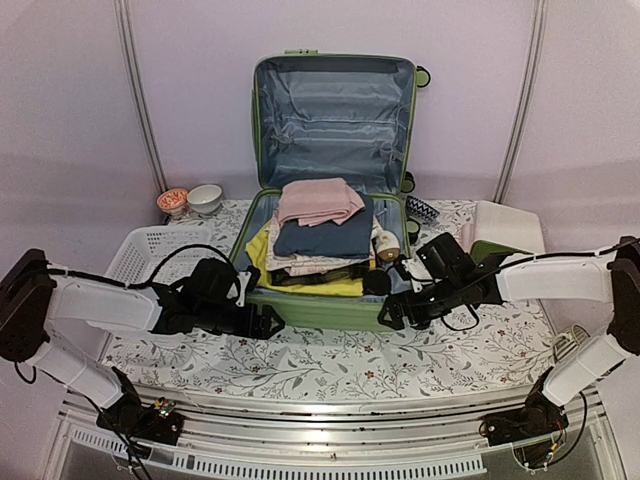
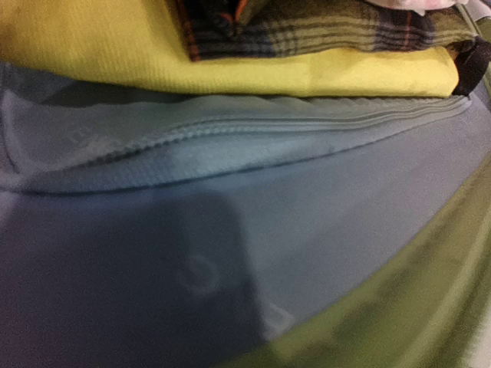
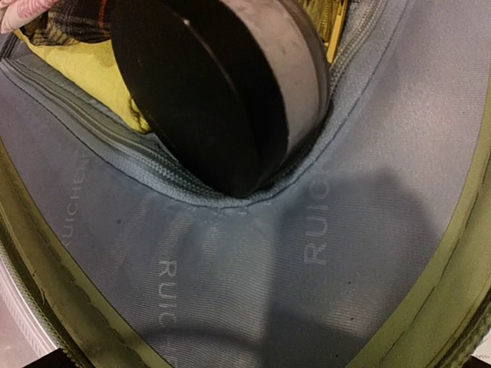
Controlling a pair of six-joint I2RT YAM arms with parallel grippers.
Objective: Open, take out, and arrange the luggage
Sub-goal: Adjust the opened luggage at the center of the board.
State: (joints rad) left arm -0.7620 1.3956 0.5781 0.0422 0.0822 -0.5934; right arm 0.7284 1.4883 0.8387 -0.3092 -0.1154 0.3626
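Lying open mid-table: luggage [image 1: 335, 120], a gripper at each front corner.

Far left, white basket [image 1: 140, 248], bowls [image 1: 205, 197] behind it. Left gripper [image 1: 266, 322] sits at the case's front-left corner. Its camera shows only grey lining [image 2: 230, 253] and yellow cloth [image 2: 153, 54], no fingers, so open or closed cannot be told. Centre: lid upright against back wall, base flat and packed with folded clothes, pink cloth [image 1: 318, 200] on top, blue cloth [image 1: 325, 240] beneath. Right gripper [image 1: 391, 314] at front-right corner, near a black disc [image 3: 207, 100] wedged against the lining. Jaws are open here.
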